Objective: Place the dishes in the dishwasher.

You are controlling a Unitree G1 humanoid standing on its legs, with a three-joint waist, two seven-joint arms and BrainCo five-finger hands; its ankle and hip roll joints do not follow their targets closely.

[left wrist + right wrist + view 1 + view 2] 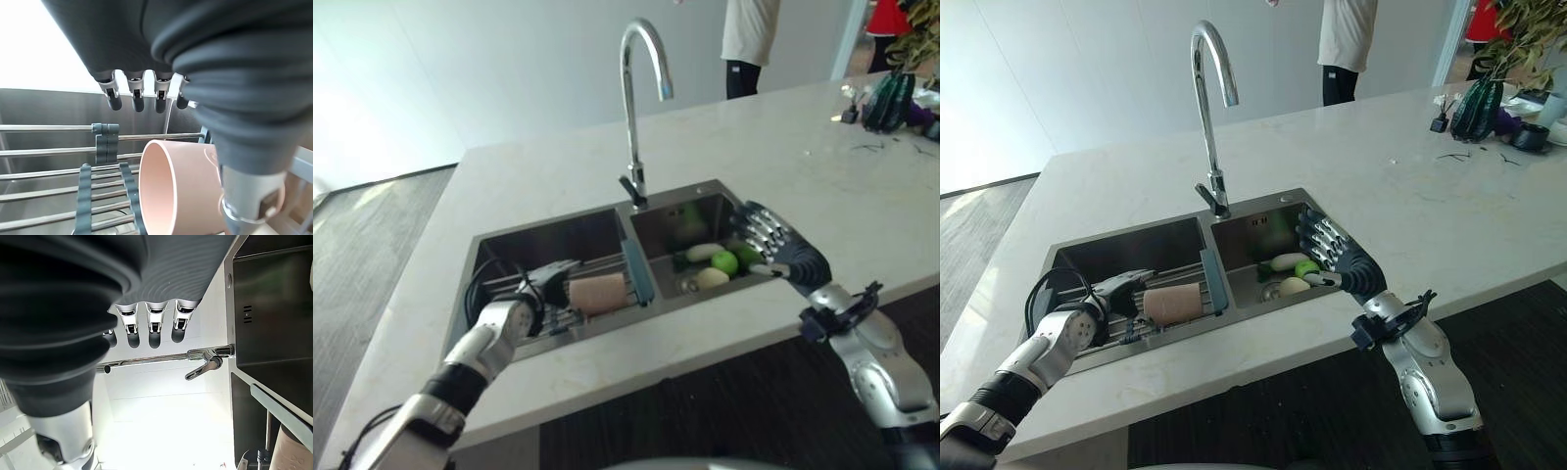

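Observation:
A pink cup (pixel 599 293) lies on its side on a wire rack (pixel 49 152) across the left basin of the steel sink (pixel 558 238). Its open mouth faces my left hand (pixel 544 285). That hand is open right at the cup: its fingers (pixel 137 95) reach straight out above the mouth, and its thumb (pixel 249 196) lies beside the cup's wall (pixel 176 191). My right hand (pixel 773 245) hovers open over the right basin, fingers straight (pixel 152 330), holding nothing.
The right basin holds a green apple (pixel 724 261), pale round items and a dark green piece. A tall chrome faucet (pixel 631 108) rises behind the divider. On the white counter's far right stand a dark green vase (pixel 889 100) and small clutter. A person (pixel 749 44) stands behind the counter.

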